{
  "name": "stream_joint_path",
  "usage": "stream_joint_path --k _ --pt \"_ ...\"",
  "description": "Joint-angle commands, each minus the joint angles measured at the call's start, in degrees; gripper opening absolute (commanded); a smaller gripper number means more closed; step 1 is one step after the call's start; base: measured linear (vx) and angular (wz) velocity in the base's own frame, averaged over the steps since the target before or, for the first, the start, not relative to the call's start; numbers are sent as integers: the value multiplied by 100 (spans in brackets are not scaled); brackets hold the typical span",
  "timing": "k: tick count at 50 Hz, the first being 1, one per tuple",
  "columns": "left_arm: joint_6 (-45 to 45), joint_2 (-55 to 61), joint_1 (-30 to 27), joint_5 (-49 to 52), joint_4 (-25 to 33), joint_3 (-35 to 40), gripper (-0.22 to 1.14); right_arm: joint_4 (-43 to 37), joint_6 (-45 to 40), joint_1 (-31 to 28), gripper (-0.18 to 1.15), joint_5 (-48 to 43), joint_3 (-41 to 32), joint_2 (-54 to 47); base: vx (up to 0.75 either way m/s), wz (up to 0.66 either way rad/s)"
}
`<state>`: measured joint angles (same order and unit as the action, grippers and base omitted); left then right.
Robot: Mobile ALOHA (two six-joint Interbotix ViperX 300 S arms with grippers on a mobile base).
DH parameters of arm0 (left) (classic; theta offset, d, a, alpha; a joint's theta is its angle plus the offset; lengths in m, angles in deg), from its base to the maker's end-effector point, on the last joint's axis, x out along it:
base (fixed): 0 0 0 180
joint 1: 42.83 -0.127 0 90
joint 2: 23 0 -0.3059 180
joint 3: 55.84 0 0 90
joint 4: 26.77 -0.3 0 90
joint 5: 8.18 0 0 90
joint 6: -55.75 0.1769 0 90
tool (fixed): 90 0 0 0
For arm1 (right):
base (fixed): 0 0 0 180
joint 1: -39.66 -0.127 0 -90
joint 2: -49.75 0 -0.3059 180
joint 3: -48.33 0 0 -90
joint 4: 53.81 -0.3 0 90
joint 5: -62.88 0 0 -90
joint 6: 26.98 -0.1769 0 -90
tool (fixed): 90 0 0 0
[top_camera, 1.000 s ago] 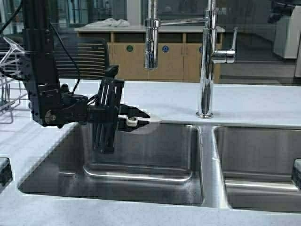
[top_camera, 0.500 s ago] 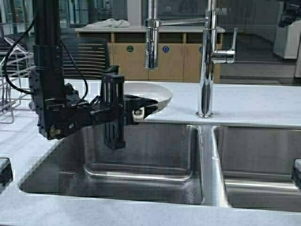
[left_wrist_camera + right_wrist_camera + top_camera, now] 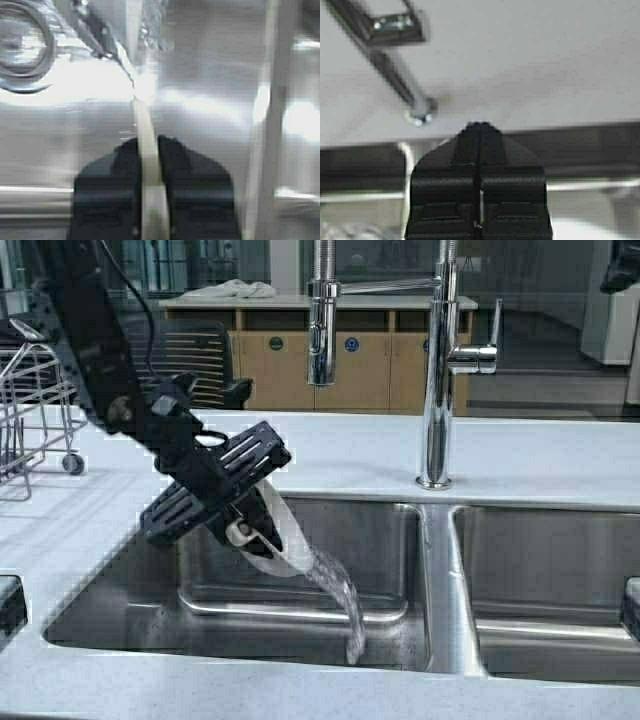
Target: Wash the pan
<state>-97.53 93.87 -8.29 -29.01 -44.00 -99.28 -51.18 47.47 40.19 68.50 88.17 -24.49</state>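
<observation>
The pan is small, white and shallow. My left gripper is shut on its handle and holds it tipped steeply on edge over the left sink basin. Water streams from the pan's lower rim down to the basin floor. In the left wrist view the pan shows edge-on, with its handle clamped in my left gripper. My right gripper is shut and empty, raised high above the counter at the far right, with only a dark part of that arm in the high view.
A tall chrome faucet stands behind the divider, and its spray head hangs over the left basin. The right basin lies beside it. A wire dish rack stands on the counter at left. The drain shows in the basin.
My left arm has swung down and rolled over, tipping the pan from level at the back rim to steeply on edge over the basin. Water now pours out of it.
</observation>
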Motion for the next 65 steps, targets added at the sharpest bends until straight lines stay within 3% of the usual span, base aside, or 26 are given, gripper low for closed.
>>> stream_joint_path --k 1,11,20,27,33,47,57,65 --pt "1028 -773 -18 2733 -62 738 3 -44 -18 -9 5 -132 -44 70 -1 1" --pt "2021 -1222 97 4605 -510 1538 3 -149 -9 -9 5 -149 -26 88 -1 1" --pt "1978 -1441 598 6460 -1837 2030 3 -176 0 -9 5 -220 0 141 -1 2" --pt "1600 -1459 1055 7312 -2848 2188 3 -211 0 -9 5 -264 9 141 -1 2" --pt "1230 -1406 1345 7541 -3357 2145 3 -229 0 -9 5 -264 9 141 -1 1" --pt "940 -457 1406 7198 -3296 1775 3 -237 9 -9 5 -290 26 141 0 0" --pt "1011 -1151 1345 7242 -3806 1872 3 -237 9 -9 5 -299 35 141 -1 -1" --pt "1696 -1960 905 7488 -4008 1846 3 -246 9 -18 5 -290 44 141 0 0"
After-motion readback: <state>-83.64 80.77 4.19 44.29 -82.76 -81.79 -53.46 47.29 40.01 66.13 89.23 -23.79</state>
